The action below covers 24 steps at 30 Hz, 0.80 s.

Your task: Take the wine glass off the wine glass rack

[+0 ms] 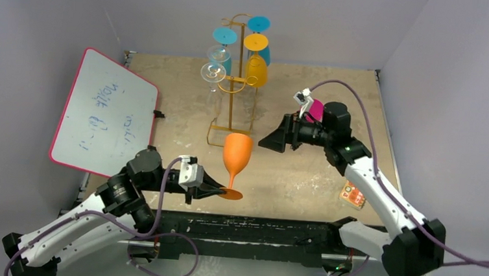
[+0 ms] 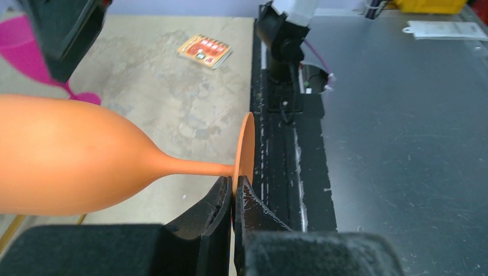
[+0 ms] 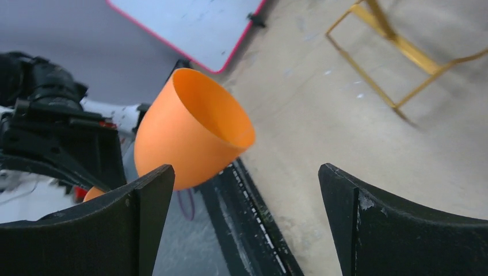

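Now left pincer (image 2: 234, 188) tight on orange wine glass (image 2: 69, 155) foot, right pincer (image 3: 246, 170) wide.

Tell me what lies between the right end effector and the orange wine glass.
Nothing. Only a bare stretch of table separates the open right end effector from the orange wine glass. This is clearest in the top external view.

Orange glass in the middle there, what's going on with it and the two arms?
The left gripper is shut on the foot of the orange wine glass, which is off the gold rack, near the table's front. The right gripper stands open beside its bowl, not touching. Other glasses hang on the rack.
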Tool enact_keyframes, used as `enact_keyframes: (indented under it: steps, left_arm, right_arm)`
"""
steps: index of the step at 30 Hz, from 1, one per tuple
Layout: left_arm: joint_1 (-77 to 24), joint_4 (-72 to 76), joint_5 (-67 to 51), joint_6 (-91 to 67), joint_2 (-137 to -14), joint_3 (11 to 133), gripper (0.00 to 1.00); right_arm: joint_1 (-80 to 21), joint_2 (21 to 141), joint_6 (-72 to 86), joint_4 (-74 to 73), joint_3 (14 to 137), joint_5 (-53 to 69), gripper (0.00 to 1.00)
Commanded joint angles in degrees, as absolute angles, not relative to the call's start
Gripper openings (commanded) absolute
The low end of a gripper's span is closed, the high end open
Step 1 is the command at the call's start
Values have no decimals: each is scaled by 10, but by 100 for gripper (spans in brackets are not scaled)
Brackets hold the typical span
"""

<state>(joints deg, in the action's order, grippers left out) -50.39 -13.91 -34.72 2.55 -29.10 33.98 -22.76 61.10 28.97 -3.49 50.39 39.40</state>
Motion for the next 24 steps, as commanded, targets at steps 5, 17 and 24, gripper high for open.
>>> enact_keyframes:
  steps: [5, 17, 24]
  left_arm:
    - [-505, -75, -466, 60, -356, 379, 0]
    - [-505, -165, -456, 175, -398, 429, 0]
    - [-505, -300, -444, 264, -432, 488, 0]
  right_arm:
    - [-229, 683, 321, 74, 573, 631, 94]
    - [-267, 769, 226, -110, 661, 719, 87]
    - [-269, 821, 113, -245, 711, 761, 79]
